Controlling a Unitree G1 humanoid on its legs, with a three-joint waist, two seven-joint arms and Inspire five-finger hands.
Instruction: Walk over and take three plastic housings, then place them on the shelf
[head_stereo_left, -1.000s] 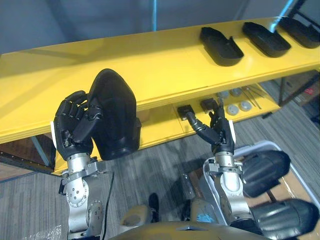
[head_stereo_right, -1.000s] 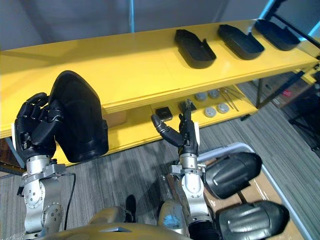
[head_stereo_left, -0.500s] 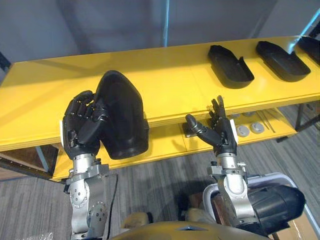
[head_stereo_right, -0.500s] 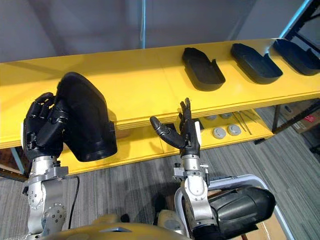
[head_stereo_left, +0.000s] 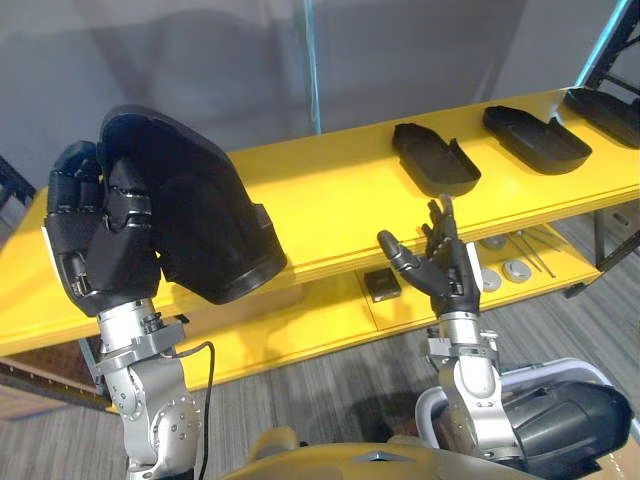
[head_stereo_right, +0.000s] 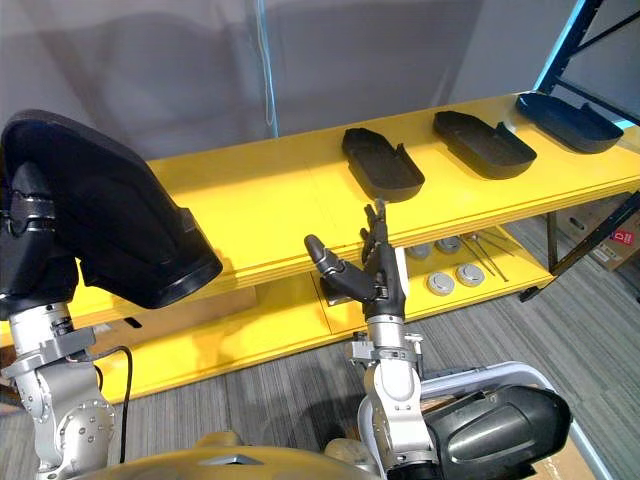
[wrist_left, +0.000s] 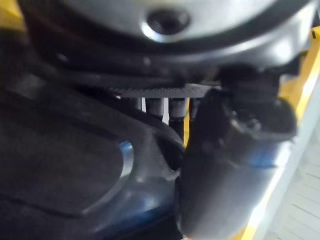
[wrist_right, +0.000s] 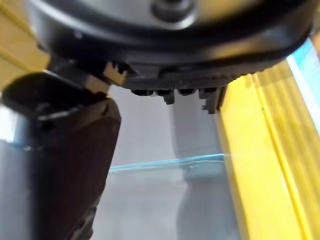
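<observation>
Three plastic housings lay in a row toward the yellow shelf's (head_stereo_left: 330, 190) right end: left housing (head_stereo_left: 435, 160), middle housing (head_stereo_left: 535, 138), right housing (head_stereo_left: 605, 103). We saw a fourth housing (head_stereo_left: 195, 225) clamped in the left hand's (head_stereo_left: 95, 235) curled fingers. It was higher than half a second before, now over the shelf's left end. The right hand (head_stereo_left: 450, 275) stayed before the front edge, fingers straight and apart.

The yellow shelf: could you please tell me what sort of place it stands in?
Probably a workshop or factory storeroom: the yellow shelf carries black plastic housings, its lower level holds round metal parts, and a dark steel rack stands beside it.
</observation>
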